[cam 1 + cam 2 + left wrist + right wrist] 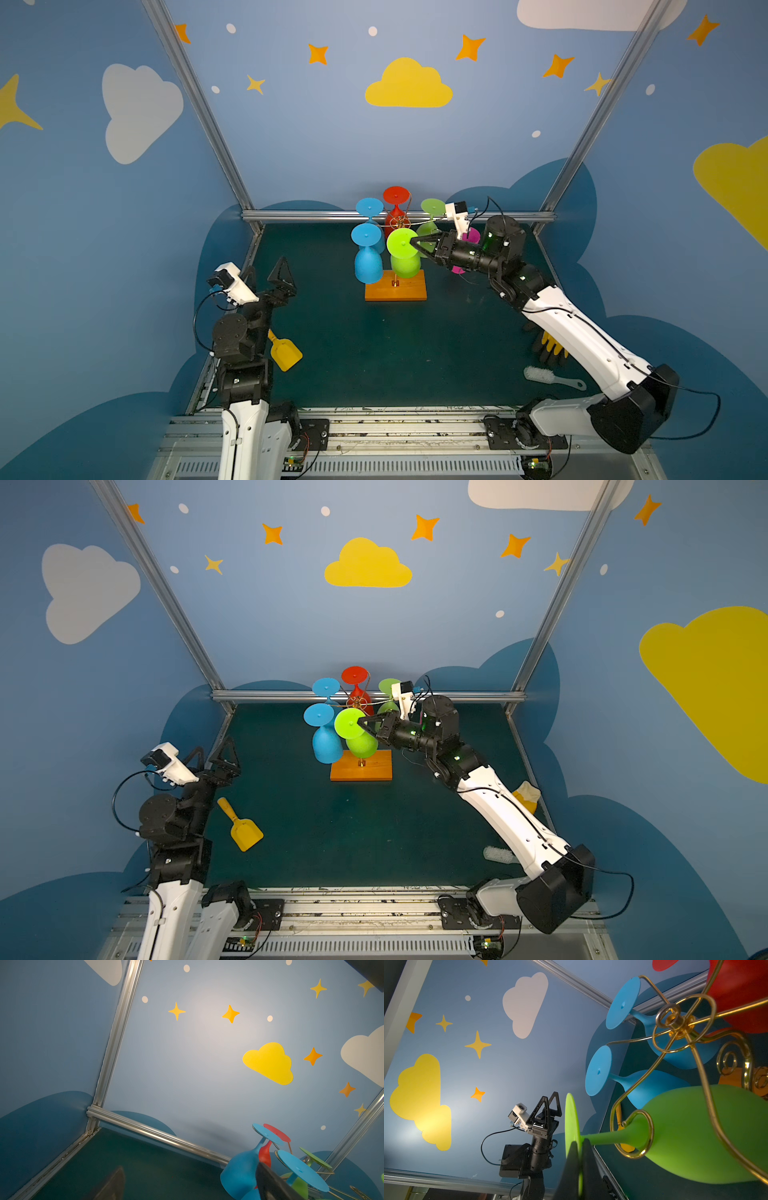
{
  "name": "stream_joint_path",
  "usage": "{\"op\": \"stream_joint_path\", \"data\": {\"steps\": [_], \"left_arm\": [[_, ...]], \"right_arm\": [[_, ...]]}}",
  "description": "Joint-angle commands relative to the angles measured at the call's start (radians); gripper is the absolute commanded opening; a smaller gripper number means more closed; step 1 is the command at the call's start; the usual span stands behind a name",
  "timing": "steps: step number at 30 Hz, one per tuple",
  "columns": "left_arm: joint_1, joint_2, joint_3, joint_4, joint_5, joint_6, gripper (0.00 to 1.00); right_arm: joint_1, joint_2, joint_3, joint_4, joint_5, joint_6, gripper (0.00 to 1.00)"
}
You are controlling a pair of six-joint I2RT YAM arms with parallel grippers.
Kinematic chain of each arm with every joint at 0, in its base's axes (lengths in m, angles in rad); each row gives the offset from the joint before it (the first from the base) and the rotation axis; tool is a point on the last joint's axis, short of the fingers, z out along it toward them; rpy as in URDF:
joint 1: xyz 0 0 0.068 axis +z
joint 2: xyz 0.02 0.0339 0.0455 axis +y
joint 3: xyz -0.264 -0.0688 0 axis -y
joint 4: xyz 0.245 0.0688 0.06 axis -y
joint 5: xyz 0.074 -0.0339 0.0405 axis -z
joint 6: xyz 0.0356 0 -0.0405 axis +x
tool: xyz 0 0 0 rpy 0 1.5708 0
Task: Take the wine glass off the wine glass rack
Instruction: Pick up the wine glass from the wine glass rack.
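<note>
Plenty of room here: the dark green mat (374, 357) lies bare through the lower middle of both top views, between the two arms. The right arm (573, 332) reaches in from the lower right to centre frame, and the right gripper (412, 241) is pinched tight on the rim of the green wine glass (405, 266), right at the edge of its foot disc. At middle left the left gripper (266, 272) stands with fingers spread wide, holding nothing, well apart from the wine glass rack (411, 291). That rack sits upper centre, near the back rail (311, 215), with its base edges free. The held glass hangs bowl-down, stem inside a gold scroll loop, with a blue glass (368, 266) just beside it. A yellow scoop (286, 353) lies lower left, a white brush (540, 374) lower right.
</note>
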Motion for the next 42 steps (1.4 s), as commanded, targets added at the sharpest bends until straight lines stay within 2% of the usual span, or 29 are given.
{"op": "stream_joint_path", "data": {"steps": [1,19,42], "left_arm": [[0.004,-0.008,-0.011,0.027,0.01,0.0,0.97],[0.006,-0.009,-0.012,0.026,0.009,0.0,0.97],[0.012,-0.006,-0.011,0.027,0.011,-0.002,0.97]], "right_arm": [[0.013,0.001,0.008,0.018,0.011,-0.017,0.0],[0.032,0.058,0.028,0.029,0.04,-0.034,0.0],[0.002,0.142,0.094,0.095,0.077,-0.002,0.0]]}}
